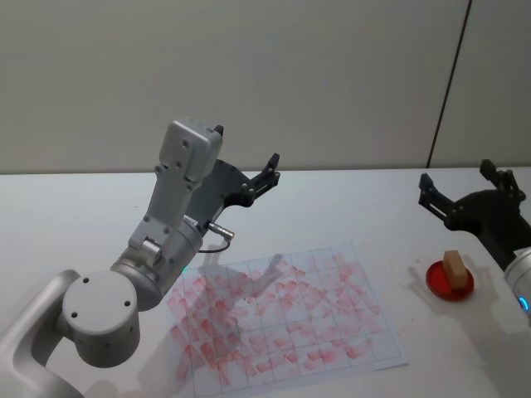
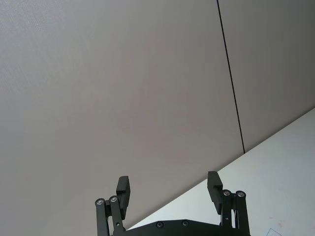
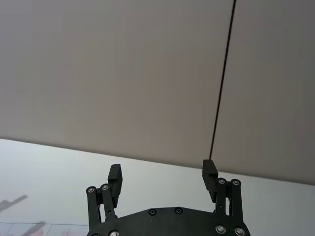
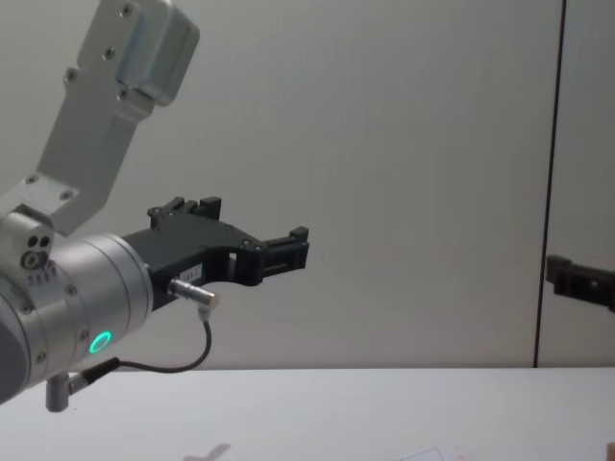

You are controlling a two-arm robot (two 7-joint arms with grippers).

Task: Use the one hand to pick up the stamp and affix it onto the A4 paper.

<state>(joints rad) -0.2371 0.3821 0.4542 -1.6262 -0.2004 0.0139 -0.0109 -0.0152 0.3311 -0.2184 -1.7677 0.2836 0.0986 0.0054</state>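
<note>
While the small light-brown wooden stamp (image 1: 454,265) stands upright on a round red pad (image 1: 438,287) at the right of the white surface (image 1: 83,207), the right end effector (image 1: 458,178) hangs beyond it. That's the black two-fingered one on the silver arm with the blue glowing ring (image 1: 524,303). It is lifted clear of the surface and not touching the block. And look at those fingers: spread wide, nothing between them! From the right wrist view, the same end effector (image 3: 162,172) points at the grey wall, with its fingertips (image 3: 115,173) well apart and empty. In the chest view a black part of it pokes in at the right edge, well above the surface.

Over to the middle now. The thin white A4 paper (image 1: 365,348) lies flat, left of the red pad, near it but apart. A faint grid shows on the sheet, and red rectangular marks are crowded across most of it.

On the left, the left end effector (image 1: 246,148) is held high over the far left of the sheet. This one is black on a silver arm with a green ring (image 4: 99,342) and a looping cable (image 4: 183,360). It is also spread wide, holds nothing and is aimed at the wall.
</note>
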